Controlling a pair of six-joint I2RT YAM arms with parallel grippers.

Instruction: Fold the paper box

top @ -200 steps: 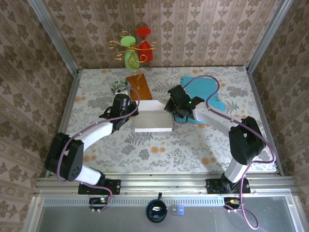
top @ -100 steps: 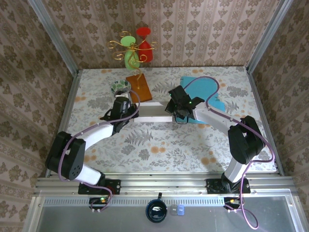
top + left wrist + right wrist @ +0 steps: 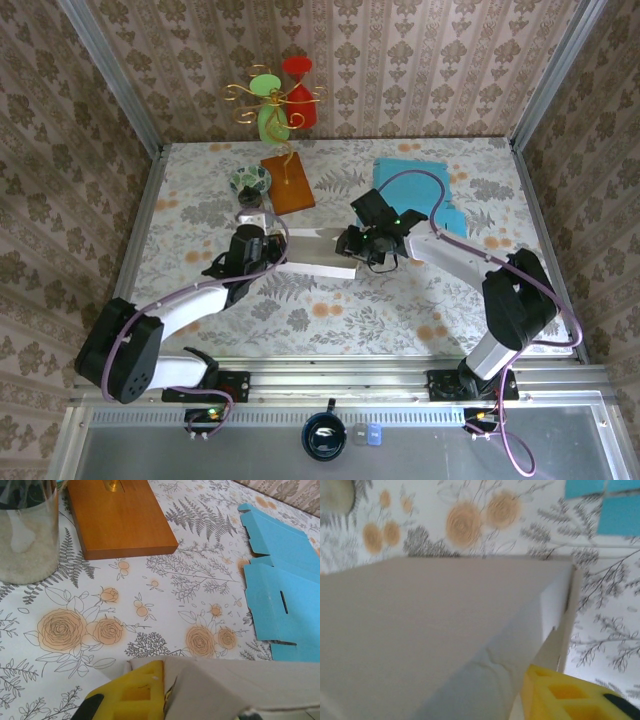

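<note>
My left claw [image 3: 267,251] was pinching the left end of the white, part-folded paper box [image 3: 318,262]. My right claw [image 3: 352,246] met its right end; I couldn't tell its spread.

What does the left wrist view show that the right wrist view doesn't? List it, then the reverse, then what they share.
Left wrist, not right: the wooden base and a slot in the blue cardboard. Right wrist, not left: the broad panel of the paper box meeting an end flap at a corner. Both: paper box, blue cardboard, flowered tabletop and a yellow finger beside the box.
</note>
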